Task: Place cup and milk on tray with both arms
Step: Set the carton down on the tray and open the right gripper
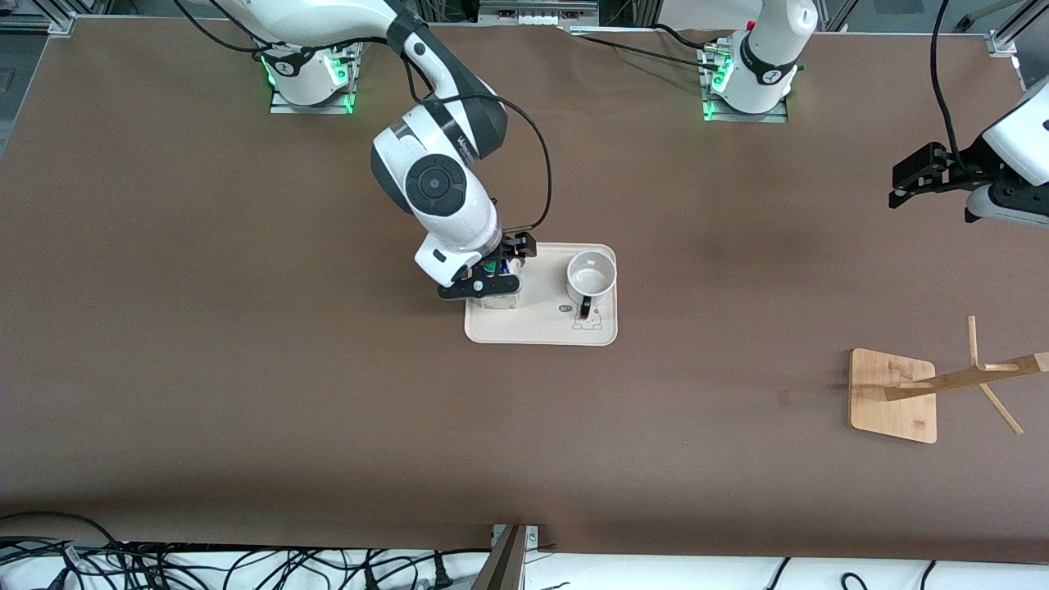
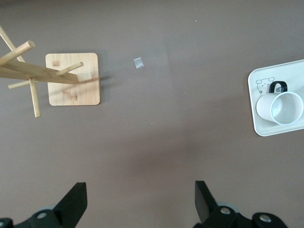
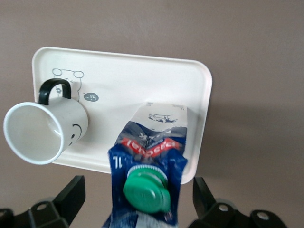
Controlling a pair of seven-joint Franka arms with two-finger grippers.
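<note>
The cream tray (image 1: 541, 328) lies mid-table. On it stands the white cup (image 1: 590, 277), smiley face on its side (image 3: 45, 130) and black handle toward the front camera. The milk (image 3: 152, 152), a blue and white carton with a green cap, stands upright on the tray's (image 3: 142, 80) end toward the right arm. My right gripper (image 3: 137, 190) hangs open around the carton's top, a gap showing on each side; in the front view it (image 1: 492, 274) hides most of the milk (image 1: 500, 301). My left gripper (image 1: 910, 184) waits open and empty, high over bare table at the left arm's end (image 2: 141, 202).
A bamboo rack with a square base (image 1: 893, 395) and slanted pegs stands near the left arm's end, nearer the front camera than the tray. The left wrist view shows this rack base (image 2: 73, 78), a small scrap (image 2: 138, 62) on the table, and the cup (image 2: 280, 107).
</note>
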